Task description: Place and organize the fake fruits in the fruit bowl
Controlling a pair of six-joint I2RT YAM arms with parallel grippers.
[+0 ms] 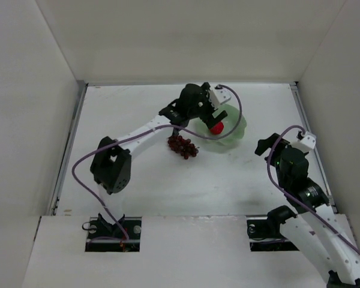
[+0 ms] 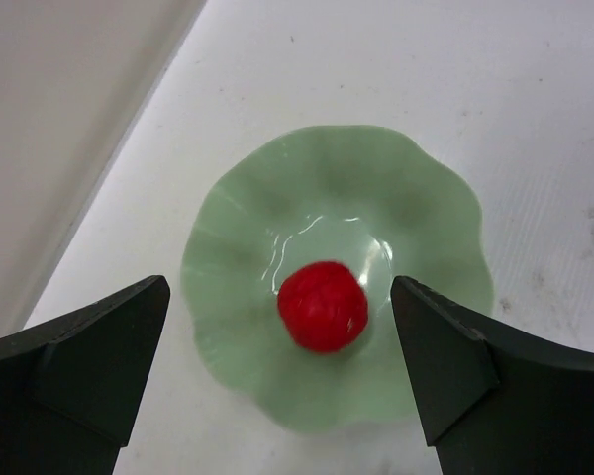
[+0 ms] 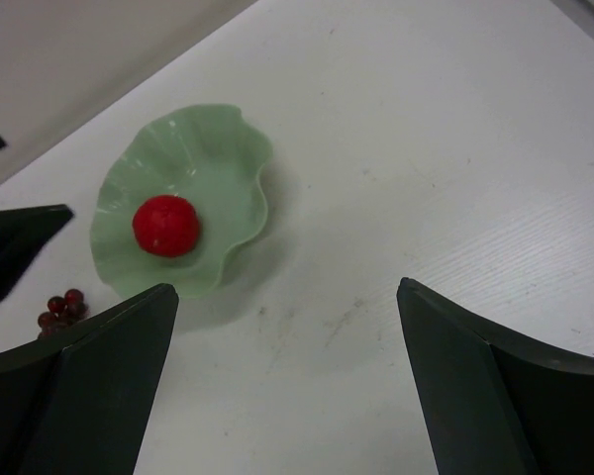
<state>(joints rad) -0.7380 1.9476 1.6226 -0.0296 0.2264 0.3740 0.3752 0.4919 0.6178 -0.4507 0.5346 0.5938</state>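
Glossy mint-green fruit bowl [image 2: 238, 198], rim wavy and scalloped, on the matte white worktop [image 1: 228, 186]. Resting in its middle: a round bright-red fruit [image 2: 323, 306], skin finely pebbled. Above the bowl, dark wedge-shaped left fingers [image 2: 99, 346] spread wide, pinching nothing. Just beside the bowl's rim, a knobbly bunch of maroon grapes [image 1: 183, 146], half cut off at the right wrist. Well apart from the bowl, right fingers [image 3: 89, 366] spread too, empty.
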